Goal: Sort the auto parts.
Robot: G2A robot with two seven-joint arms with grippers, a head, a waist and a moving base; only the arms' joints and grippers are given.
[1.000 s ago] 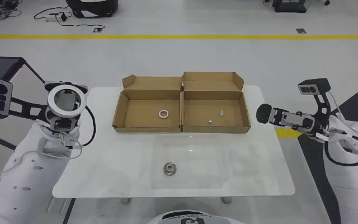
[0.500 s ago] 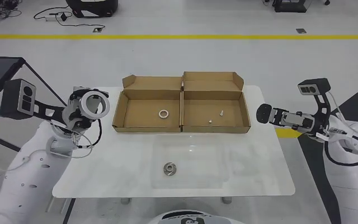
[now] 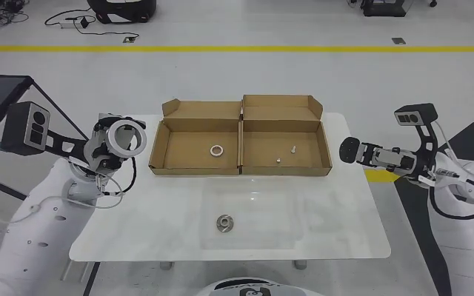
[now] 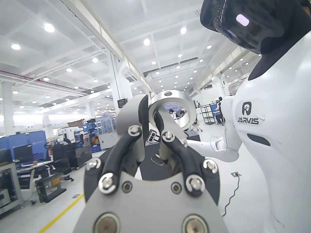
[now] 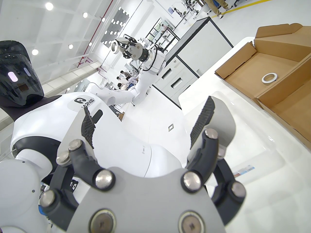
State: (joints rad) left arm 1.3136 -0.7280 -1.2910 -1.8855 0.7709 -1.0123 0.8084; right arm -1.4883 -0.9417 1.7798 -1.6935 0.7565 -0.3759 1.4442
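Clamped in left tool (image 4: 151, 113): large shiny silver metal ring (image 4: 173, 107) w/ a small threaded hole in its rim. One finger inside the bore, the other outside, so a narrow grip on the ring wall. In top view, silver ring (image 3: 123, 139) and left tool (image 3: 111, 146) up in the air by the far-left corner of the white tabletop (image 3: 148, 222), near the left wall of the left open brown cardboard box (image 3: 181, 155), apart from it. Far off in right wrist view, silver ring (image 5: 114, 45) held high in left tool (image 5: 120, 46), well above tabletop level. Right tool (image 5: 148, 120) spread wide, nothing btwn its ribbed black pads (image 5: 201, 117). In top view, right tool (image 3: 348, 150) off the tabletop's right edge, level w/ the right open brown cardboard box (image 3: 307, 157) and apart from it. Boxes side by side, touching along a shared wall, lids folded back on the far side. Inside left box: small flat white ring (image 3: 216, 150), approx mid-floor, lying flat (image 5: 269, 77). Inside right box: tiny white part (image 3: 293, 148) and second tiny white part (image 3: 278, 157), near each other, too small to tell what kind. Nearer the robot, on the tabletop: clear shallow tray (image 3: 274, 218), and in its left half a small grey round metal part (image 3: 224, 222) w/ a centre hole.
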